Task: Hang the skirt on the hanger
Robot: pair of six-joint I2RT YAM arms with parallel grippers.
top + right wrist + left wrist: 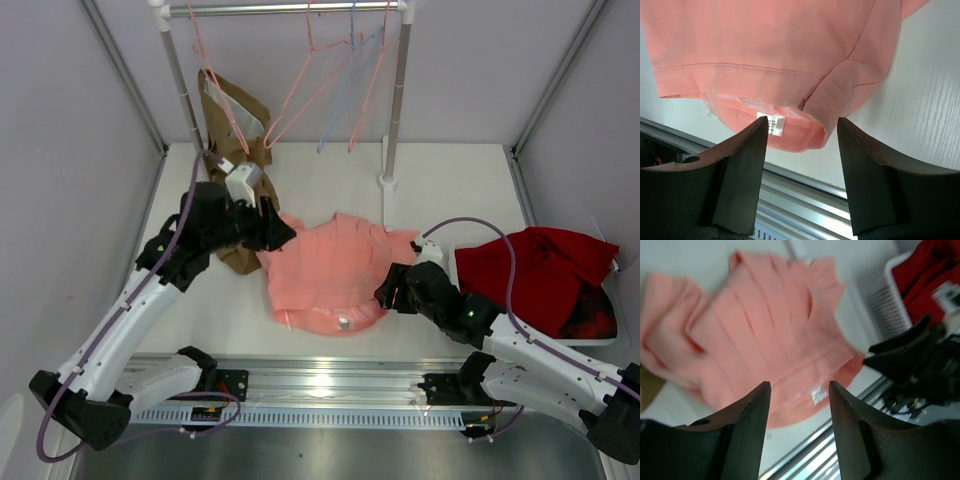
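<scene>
The salmon-pink skirt [330, 270] lies flat on the white table, its waistband with a small white label [343, 322] toward the near edge. It fills the left wrist view [760, 335] and the right wrist view [775, 55]. Pink wire hangers [305, 85] hang on the rail at the back. My left gripper [283, 233] is open and empty in the air, well above the skirt's left part [799, 387]. My right gripper [385, 290] is open and empty at the skirt's right waist corner [802, 125].
A brown garment [235, 120] hangs at the rack's left post and trails onto the table. A pale blue wire hanger [345, 90] hangs among the pink ones. A dark red cloth [540, 270] lies in a white basket [600, 338] at the right. A metal rail [330, 385] runs along the near edge.
</scene>
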